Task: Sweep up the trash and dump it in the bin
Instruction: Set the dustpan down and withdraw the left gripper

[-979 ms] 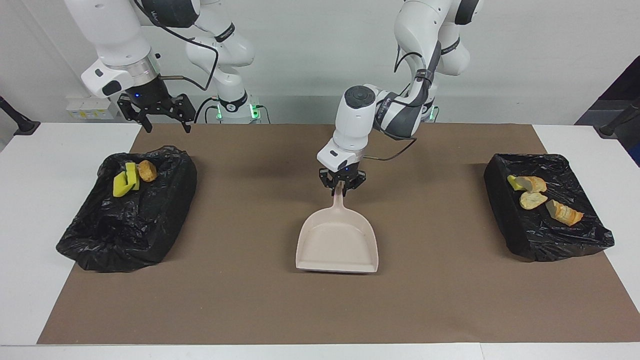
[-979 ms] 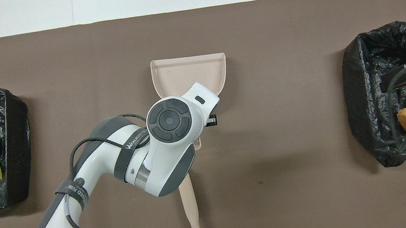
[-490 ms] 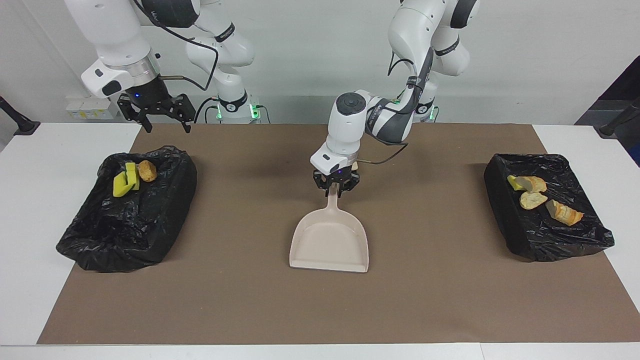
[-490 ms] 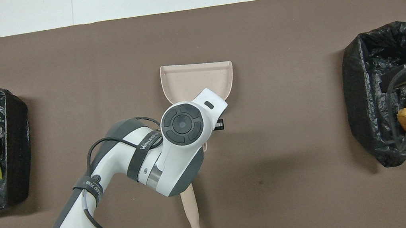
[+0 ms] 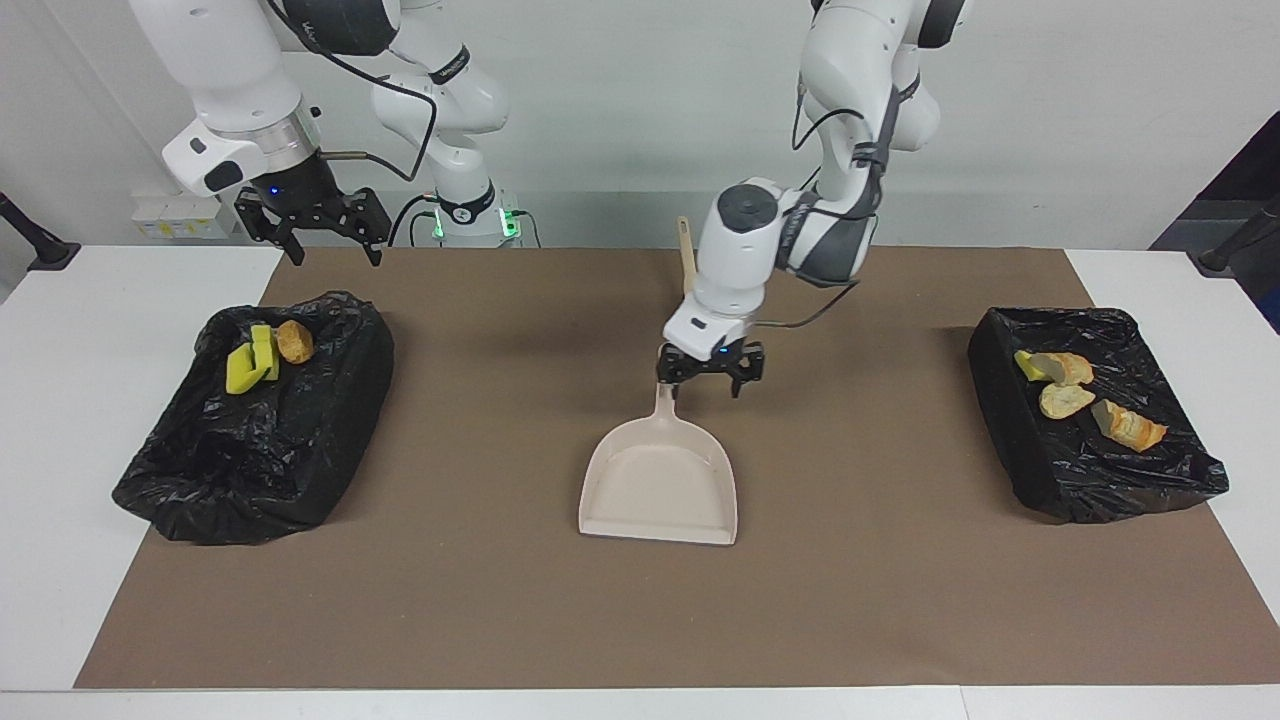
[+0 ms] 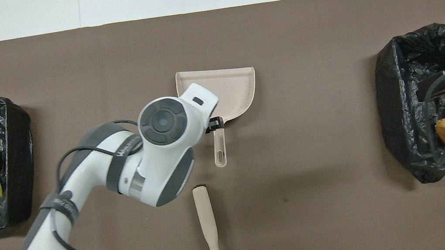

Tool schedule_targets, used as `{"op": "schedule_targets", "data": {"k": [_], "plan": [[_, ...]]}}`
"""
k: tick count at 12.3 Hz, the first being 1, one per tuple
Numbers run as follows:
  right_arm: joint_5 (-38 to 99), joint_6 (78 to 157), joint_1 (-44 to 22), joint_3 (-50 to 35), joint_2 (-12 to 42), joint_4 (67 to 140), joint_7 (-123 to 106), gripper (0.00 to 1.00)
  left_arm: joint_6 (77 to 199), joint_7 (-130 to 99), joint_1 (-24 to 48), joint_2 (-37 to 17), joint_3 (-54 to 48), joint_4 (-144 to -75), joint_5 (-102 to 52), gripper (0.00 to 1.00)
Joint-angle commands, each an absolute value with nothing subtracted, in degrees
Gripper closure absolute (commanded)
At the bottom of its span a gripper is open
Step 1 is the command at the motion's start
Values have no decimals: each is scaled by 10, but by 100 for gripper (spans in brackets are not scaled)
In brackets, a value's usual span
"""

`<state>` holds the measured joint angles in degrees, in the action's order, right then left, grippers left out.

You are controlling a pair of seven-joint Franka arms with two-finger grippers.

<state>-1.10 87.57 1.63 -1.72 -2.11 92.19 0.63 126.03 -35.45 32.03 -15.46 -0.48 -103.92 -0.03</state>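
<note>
Grey band (image 6: 126, 147) on the left arm reads "WANJEED".

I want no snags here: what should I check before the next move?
1. Left pincer open: ok.
2. Left pincer free of the dustpan handle: cannot tell.
3. Dustpan flat on the mat, nothing in it: ok.
4. Scraps in the bin at the right arm's end, more scraps in the other bin: ok.
5. Right pincer open, waiting above its bin: ok.
</note>
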Motion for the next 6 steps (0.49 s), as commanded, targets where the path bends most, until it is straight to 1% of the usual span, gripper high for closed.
{"op": "schedule_targets", "data": {"k": [1, 3, 5, 6], "plan": [[1, 869, 21, -18, -26, 922, 1, 0, 1197, -337, 268, -101, -7, -1060, -5, 0], [1, 869, 21, -18, -26, 922, 1, 0, 1151, -285, 216, -72, -7, -1063, -5, 0], [1, 869, 21, -18, -26, 922, 1, 0, 1126, -210, 152, -28, -8, -1073, -5, 0], [0, 869, 21, -18, -26, 922, 1, 0, 1100, -166, 128, -20, -8, -1073, -5, 0]]}}
